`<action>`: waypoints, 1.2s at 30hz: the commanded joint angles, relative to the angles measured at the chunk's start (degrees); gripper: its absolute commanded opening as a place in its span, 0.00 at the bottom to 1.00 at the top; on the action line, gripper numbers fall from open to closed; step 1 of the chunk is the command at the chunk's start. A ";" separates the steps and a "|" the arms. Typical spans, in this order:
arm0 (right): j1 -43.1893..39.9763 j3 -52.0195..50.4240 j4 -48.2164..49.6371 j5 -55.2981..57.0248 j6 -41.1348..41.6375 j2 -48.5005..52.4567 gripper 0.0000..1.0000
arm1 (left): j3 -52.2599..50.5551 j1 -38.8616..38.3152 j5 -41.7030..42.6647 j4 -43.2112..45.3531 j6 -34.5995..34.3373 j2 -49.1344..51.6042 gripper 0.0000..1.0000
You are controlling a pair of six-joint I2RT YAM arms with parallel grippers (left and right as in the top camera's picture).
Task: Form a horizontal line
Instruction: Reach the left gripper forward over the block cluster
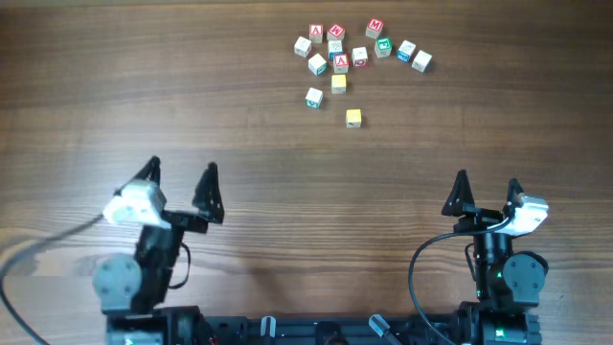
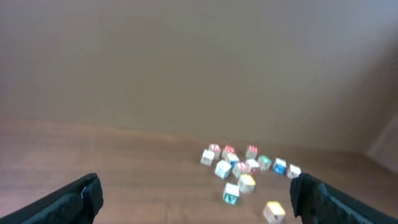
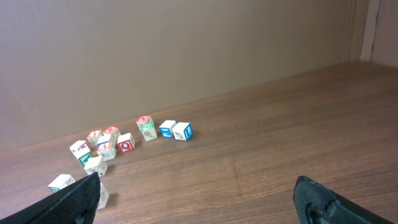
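Observation:
Several small wooden letter cubes lie in a loose cluster (image 1: 340, 57) at the far middle of the table. No straight row of three cubes shows in any view. A yellow cube (image 1: 353, 117) lies alone nearest me, with a white cube (image 1: 314, 97) and another yellow cube (image 1: 338, 82) just beyond it. My left gripper (image 1: 182, 171) is open and empty, near the front left, far from the cubes. My right gripper (image 1: 488, 182) is open and empty at the front right. The left wrist view shows the cluster (image 2: 249, 165) ahead between open fingers (image 2: 196, 199). The right wrist view shows it (image 3: 112, 146) ahead at the left, partly between open fingers (image 3: 196, 199).
The wooden table (image 1: 144, 77) stretches bare to the left and right of the cubes. Two blue-marked cubes (image 1: 414, 56) sit at the cluster's right end. A plain wall (image 3: 186, 50) stands behind the table's far edge.

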 commanded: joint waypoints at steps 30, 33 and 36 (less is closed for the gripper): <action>-0.24 -0.07 0.28 -0.57 0.28 -0.66 1.00 | 48.83 -9.01 16.52 -17.73 -9.55 57.92 1.00; -0.24 -0.07 0.28 -0.55 0.28 -0.66 1.00 | 56.52 -11.78 10.88 -19.74 -9.11 64.02 1.00; -0.24 -0.07 0.28 -0.55 0.31 -0.66 1.00 | 65.53 -13.64 8.33 -22.36 -9.09 72.61 0.99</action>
